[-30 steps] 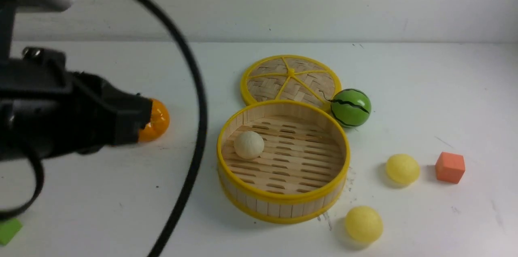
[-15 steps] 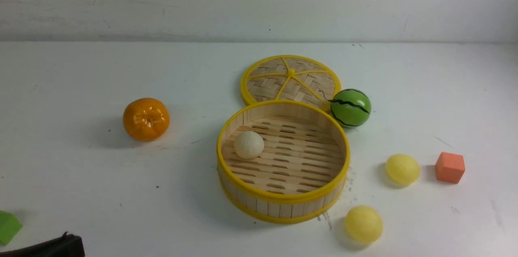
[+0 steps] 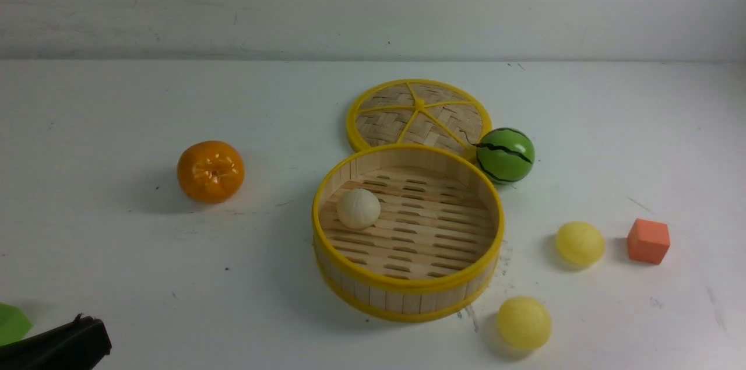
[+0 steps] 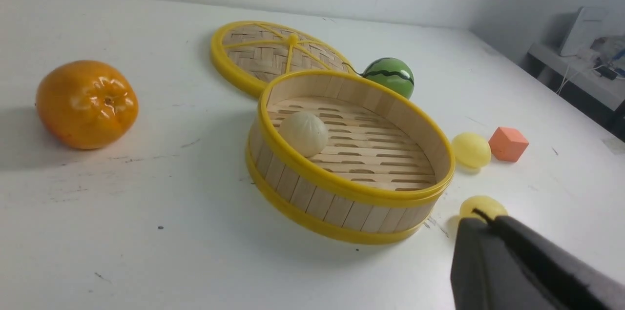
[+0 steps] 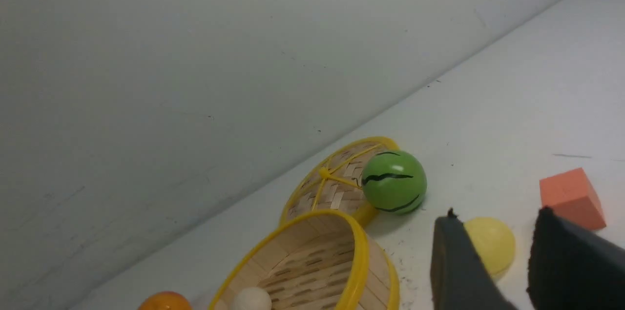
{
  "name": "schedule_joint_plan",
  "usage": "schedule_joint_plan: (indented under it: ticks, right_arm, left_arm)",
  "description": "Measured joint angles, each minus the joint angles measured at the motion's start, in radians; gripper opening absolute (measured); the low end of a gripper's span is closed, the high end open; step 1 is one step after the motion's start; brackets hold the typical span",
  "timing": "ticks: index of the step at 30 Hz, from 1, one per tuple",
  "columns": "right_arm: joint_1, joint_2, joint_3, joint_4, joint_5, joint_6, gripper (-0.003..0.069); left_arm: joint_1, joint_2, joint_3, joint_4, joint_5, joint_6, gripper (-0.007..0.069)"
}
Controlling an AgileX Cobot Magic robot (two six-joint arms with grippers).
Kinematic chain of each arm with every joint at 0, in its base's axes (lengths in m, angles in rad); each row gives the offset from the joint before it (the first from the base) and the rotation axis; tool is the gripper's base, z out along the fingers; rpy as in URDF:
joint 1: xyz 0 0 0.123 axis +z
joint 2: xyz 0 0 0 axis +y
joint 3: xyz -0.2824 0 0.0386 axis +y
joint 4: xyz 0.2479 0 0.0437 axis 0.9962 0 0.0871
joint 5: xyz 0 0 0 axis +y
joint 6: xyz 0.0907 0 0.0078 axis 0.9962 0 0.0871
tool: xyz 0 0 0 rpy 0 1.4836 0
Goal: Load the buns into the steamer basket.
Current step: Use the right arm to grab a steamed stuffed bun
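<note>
Bamboo steamer basket point(image 3: 408, 294) upright, mouth up, round, no long axis; off-white bun point(image 3: 358, 208) inside. My right end effector point(image 5: 498, 213) released, empty, yellow bun point(image 5: 494, 244) ahead. My left end effector point(image 4: 481, 219) clenched, empty, second yellow bun point(image 4: 483, 204) well ahead.

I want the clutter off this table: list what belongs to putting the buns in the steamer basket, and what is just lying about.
Job: steamer basket; off-white bun, already inside; nearer yellow bun; farther yellow bun.
Lying about: orange; watermelon ball; woven lid; orange cube; green block.

Orange point(image 3: 210, 171), woven lid point(image 3: 418, 115), watermelon ball point(image 3: 505, 155) — coral cube point(image 3: 648, 240)
</note>
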Motion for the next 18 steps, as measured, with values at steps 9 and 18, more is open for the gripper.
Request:
schedule_joint_plan:
  ticks: [9,18]
  right_arm:
    - [0.000,0.421,-0.417,-0.079,0.398,-0.217,0.0227]
    - [0.000,0.862,-0.740,-0.083,0.745,-0.296,0.0227]
  left_arm:
    - [0.000,0.000,0.000,-0.003,-0.002,0.000,-0.0013]
    - [0.000,0.000,0.000,-0.006,-0.001,0.000,-0.0013]
